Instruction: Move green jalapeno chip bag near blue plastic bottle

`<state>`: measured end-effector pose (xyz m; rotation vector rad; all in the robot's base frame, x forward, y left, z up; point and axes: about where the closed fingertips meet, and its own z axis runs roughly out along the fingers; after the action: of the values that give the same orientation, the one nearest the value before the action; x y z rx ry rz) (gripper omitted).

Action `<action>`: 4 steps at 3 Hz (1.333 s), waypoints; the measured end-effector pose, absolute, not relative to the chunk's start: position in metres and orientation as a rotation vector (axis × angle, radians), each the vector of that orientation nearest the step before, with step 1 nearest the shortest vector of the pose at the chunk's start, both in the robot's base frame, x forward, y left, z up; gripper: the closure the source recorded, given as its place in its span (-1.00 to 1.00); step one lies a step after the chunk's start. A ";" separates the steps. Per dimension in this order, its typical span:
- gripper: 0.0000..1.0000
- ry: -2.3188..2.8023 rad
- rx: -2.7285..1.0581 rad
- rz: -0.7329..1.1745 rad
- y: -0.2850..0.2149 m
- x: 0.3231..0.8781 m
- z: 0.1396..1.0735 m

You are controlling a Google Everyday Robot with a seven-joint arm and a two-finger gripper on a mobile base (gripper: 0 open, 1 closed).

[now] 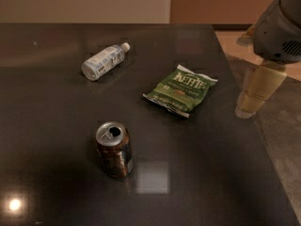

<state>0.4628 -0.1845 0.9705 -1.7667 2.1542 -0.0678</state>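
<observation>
Closest to the camera is a brown drink can [113, 149], standing upright with its tab already open. It sits on the dark bench [51, 126], which has a fair bit of bare surface all round it.

Next back and a bit to the right is the green jalapeno chip bag [181, 89]. It's lying flat and skewed to the bench edges. Its long axis seems to run diagonally, with the white lettered end pointing at the far right corner, though it looks nearly square from here so I'm not certain.

The claw [254, 95] is at about the same depth, hanging off at the right edge of the bench, and the grey arm housing [281, 27] is above it. I honestly can't tell if it's apart or together, but it's holding nothing. There's only 1 arm, so the reach has to come from that side, and the bag lies to the claw's left with a strip of bare bench between them.

Furthest back on the left is the blue plastic bottle [103, 61]. It's on its side with the white cap aimed far-right, well apart from the bag.

My read is that the carry goes left and away from the camera. The stretch between the bag and the bottle is open and the can sits nearer than that line, so it shouldn't get clipped. There's also room on the bottle's near-right side to set the bag down. The right bench edge is close to where the claw comes in, so that's the spot I'd watch
</observation>
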 end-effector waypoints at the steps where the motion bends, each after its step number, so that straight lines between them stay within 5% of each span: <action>1: -1.00 2.080 -1.786 0.011 -0.149 0.476 0.958; 4: -1.00 2.065 -1.884 0.178 -0.076 0.505 0.890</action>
<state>0.5054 -0.0765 0.8903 -1.8836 2.0648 0.1782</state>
